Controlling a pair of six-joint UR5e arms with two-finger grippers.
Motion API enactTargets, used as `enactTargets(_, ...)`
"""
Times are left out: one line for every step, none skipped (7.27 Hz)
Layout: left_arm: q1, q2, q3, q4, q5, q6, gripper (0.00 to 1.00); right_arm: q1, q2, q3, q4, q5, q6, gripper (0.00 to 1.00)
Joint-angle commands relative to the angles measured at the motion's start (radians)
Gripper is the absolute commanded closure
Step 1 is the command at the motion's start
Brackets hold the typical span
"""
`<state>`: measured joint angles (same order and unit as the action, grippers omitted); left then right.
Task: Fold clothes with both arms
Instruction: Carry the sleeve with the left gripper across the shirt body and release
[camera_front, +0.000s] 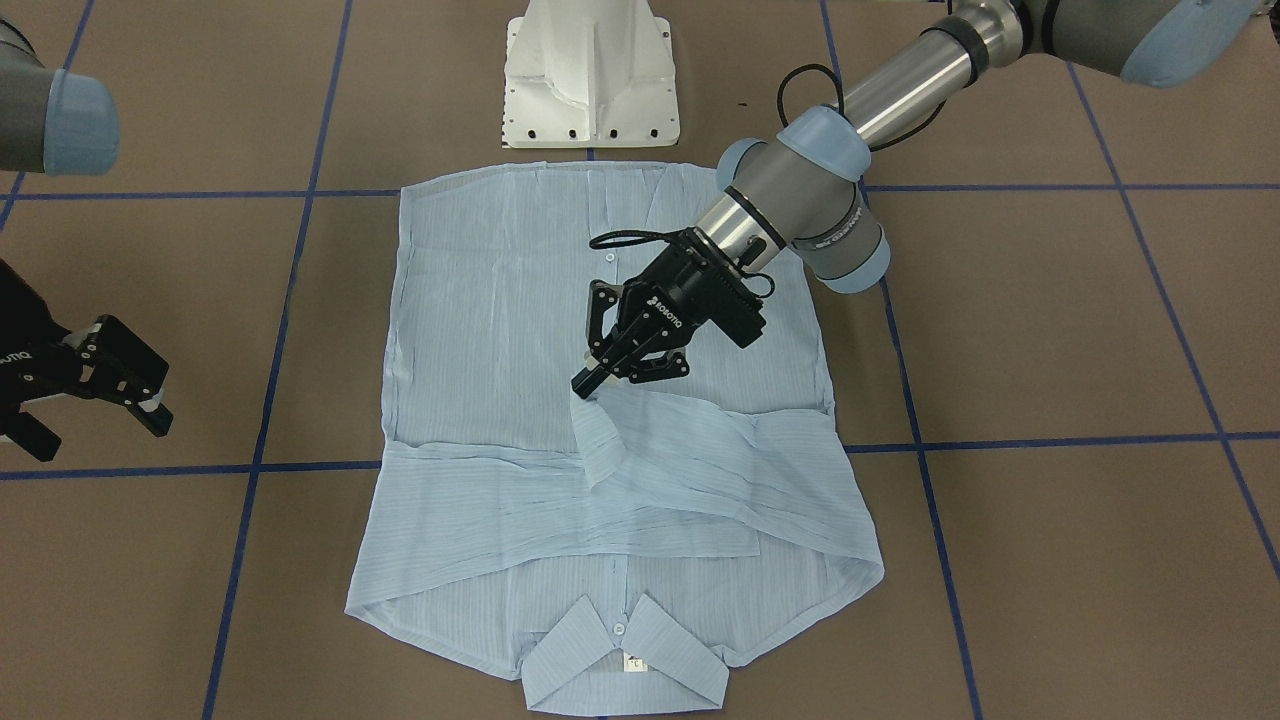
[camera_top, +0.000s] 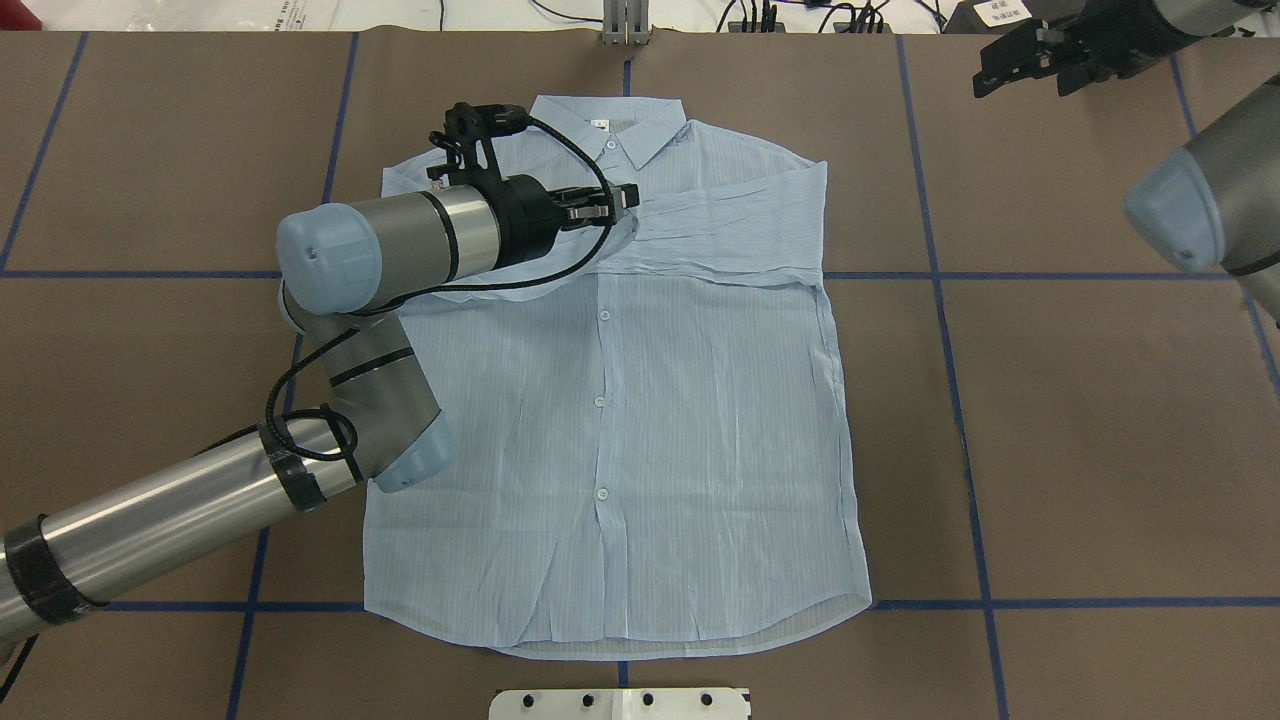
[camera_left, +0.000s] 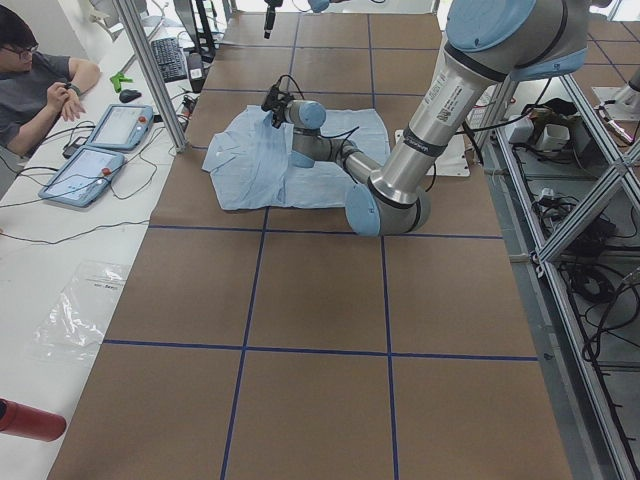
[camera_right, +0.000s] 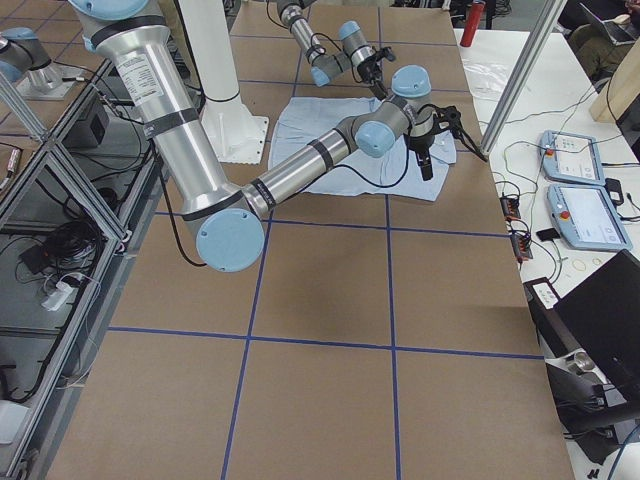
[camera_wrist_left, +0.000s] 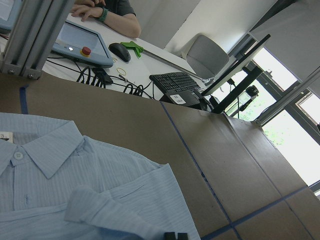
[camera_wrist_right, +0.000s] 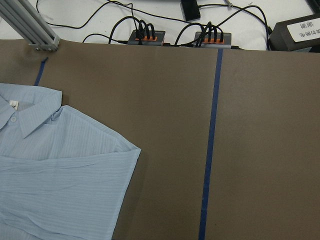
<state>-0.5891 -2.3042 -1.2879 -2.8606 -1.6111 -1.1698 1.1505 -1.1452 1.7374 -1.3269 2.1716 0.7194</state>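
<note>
The brown desk (camera_top: 1100, 400), taped into squares with blue lines, is carrying the shirt (camera_top: 700, 420) at its middle. The shirt is lying flat with the buttoned front facing up, the hem pointing to the robot's edge and the neck pointing to the operators' edge. The left arm (camera_top: 180, 510) is coming in from the near left corner and reaching across the shirt's chest. The right arm (camera_top: 1210, 200) is staying off the cloth on the right side of the desk. The white pedestal base (camera_front: 590, 80) is standing at the robot's edge, just beside the hem. One sleeve (camera_front: 480, 500) is lying flat across the chest from the side toward the desk's right edge. The other sleeve (camera_front: 700, 440) is crossing over it from the left-edge side, with its cuff end rising off the cloth. The left gripper (camera_front: 592, 380) is pinching that raised cuff end, its fingers drawn together on the fabric. The right gripper (camera_front: 100, 432) is hanging above bare desk toward the far right corner, its fingers spread wide and gripping nothing. The pointed collar (camera_front: 625, 670) is lying open nearest the operators' edge. Small white buttons (camera_top: 603, 314) are running down the centre placket. A white label (camera_front: 636, 662) is showing inside the neck.
</note>
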Motion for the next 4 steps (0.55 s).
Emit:
enactTargets(0.058,-0.017,0.016,0.018,0.013,0.007,1.00,0.000,-0.001,0.001,0.000,-0.001,0.002,0.00)
enactTargets(0.093,-0.041,0.056,0.018,0.046,0.015,1.00,-0.002,-0.001,0.001,0.000,-0.001,0.002,0.00)
enactTargets(0.122,-0.084,0.109,0.018,0.075,0.050,1.00,-0.002,-0.001,0.002,0.000,-0.001,0.002,0.00)
enactTargets(0.129,-0.095,0.127,0.018,0.079,0.050,0.77,-0.002,-0.001,0.001,0.000,-0.001,0.002,0.00)
